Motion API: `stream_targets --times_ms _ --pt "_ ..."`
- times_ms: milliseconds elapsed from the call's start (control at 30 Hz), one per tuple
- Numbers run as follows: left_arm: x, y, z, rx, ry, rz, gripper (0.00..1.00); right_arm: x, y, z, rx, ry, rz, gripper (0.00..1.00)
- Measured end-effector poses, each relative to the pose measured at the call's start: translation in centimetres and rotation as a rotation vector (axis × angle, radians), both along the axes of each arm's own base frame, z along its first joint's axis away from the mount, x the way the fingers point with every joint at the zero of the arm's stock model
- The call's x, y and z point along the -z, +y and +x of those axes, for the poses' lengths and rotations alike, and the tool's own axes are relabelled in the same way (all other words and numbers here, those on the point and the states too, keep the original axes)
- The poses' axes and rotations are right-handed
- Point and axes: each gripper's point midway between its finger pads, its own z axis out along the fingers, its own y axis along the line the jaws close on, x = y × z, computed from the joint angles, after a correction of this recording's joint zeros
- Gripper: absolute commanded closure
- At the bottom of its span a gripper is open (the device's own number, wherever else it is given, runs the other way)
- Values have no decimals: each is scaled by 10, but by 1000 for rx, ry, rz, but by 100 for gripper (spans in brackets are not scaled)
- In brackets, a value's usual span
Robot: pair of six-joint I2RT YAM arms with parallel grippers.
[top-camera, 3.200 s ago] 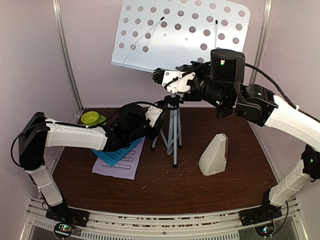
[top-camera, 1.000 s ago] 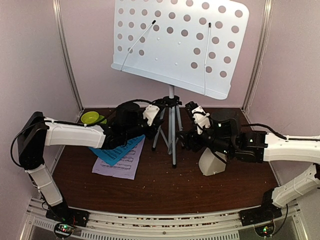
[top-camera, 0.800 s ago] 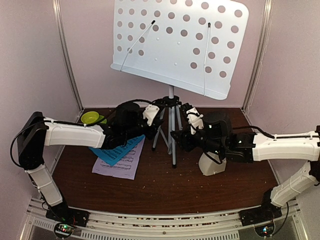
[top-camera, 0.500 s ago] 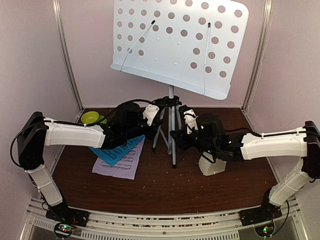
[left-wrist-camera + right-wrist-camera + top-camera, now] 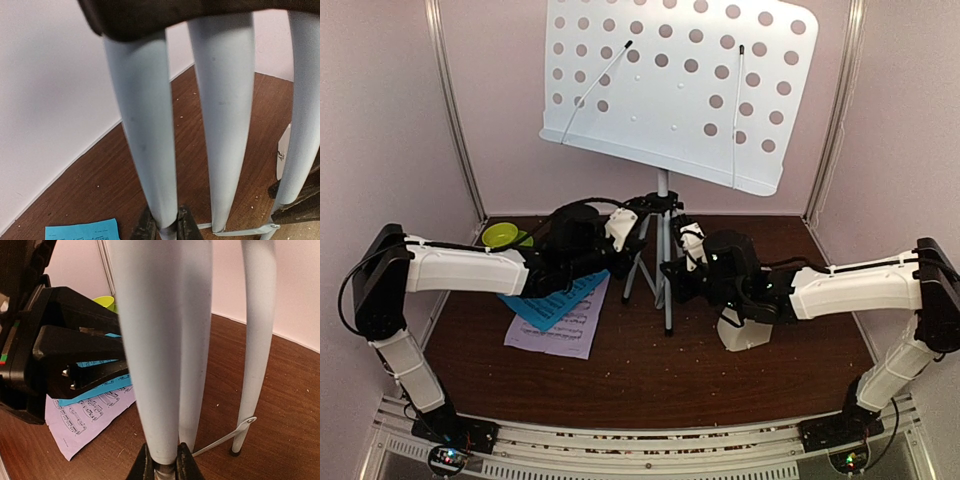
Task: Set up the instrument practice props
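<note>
At the foot of the music stand (image 5: 665, 90), mid-bench, the right pincer (image 5: 161, 460) has just come down from above and pressed together on a silver leg, pinching it. The left pincer (image 5: 162, 227) stays clamped on a leg from the left. Both arms now brace the upright stand, probably to shift it. The pages (image 5: 555, 325) at near left and the metronome (image 5: 745, 325) at right wait on the bench (image 5: 650, 385).

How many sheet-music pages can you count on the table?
2. The cyan page lies over the lilac page, left of the tripod, partly under the left arm; more may be hidden.
</note>
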Motion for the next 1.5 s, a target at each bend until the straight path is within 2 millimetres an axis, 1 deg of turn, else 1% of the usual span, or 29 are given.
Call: stream_targets --times_ms 167,233,433,833,933,1033,1167,1267,1500 --pt "-1 2 -2 0 2 2 100 -1 -2 -2 -2 5 -4 100" --pt "-1 2 -6 7 1 1 100 -1 -5 -5 -6 13 -11 100" --pt "-2 1 -24 57 4 -10 100 0 -16 -20 -48 33 -34 100" --pt "5 7 -51 126 14 -27 100 2 -36 -47 -122 64 -74 100" --pt "5 7 -58 147 14 -34 100 4 -38 -53 -143 70 -75 100" --pt "6 7 -61 158 16 -36 100 5 -38 -55 -156 67 -83 100" --pt "6 8 -59 147 18 -39 100 6 -35 -51 -154 54 -87 100" --pt "7 11 -53 111 15 -37 100 6 -31 -42 -139 28 -93 100" --pt "7 18 -17 -25 -25 -19 100 3 -25 -2 -90 -24 -132 100"
